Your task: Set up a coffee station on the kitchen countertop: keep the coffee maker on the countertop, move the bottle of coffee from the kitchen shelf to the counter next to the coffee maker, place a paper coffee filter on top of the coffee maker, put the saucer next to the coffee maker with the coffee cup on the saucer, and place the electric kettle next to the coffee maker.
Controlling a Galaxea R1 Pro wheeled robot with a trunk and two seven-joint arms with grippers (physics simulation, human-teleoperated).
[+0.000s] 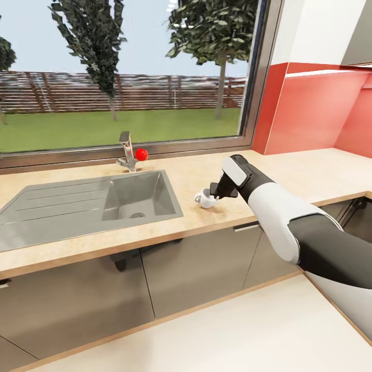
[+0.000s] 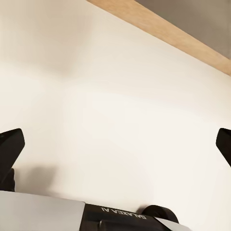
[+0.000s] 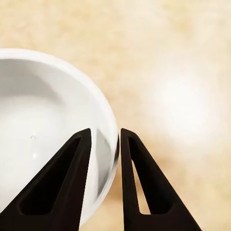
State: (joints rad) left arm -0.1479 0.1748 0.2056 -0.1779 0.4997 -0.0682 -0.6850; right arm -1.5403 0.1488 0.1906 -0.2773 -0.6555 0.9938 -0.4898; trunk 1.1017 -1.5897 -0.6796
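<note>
A white coffee cup [image 1: 205, 199] is at the beige countertop [image 1: 289, 175], right of the sink, with its handle toward the sink. My right gripper [image 1: 215, 192] reaches down from the right and is shut on the cup. In the right wrist view the two black fingers [image 3: 72, 178] pinch the cup's rim [image 3: 111, 144], one inside the bowl and one outside, above the countertop [image 3: 183, 72]. I cannot tell whether the cup rests on the counter or hangs just above it. My left gripper [image 2: 118, 144] is open wide over pale floor [image 2: 115, 86].
A grey sink [image 1: 135, 199] with a drainboard [image 1: 51, 206] is set into the counter at left. Behind it stands a faucet [image 1: 127, 152] with a red knob [image 1: 141, 154]. A window and a red backsplash [image 1: 310, 111] line the back. Grey cabinet fronts [image 1: 196, 274] are below.
</note>
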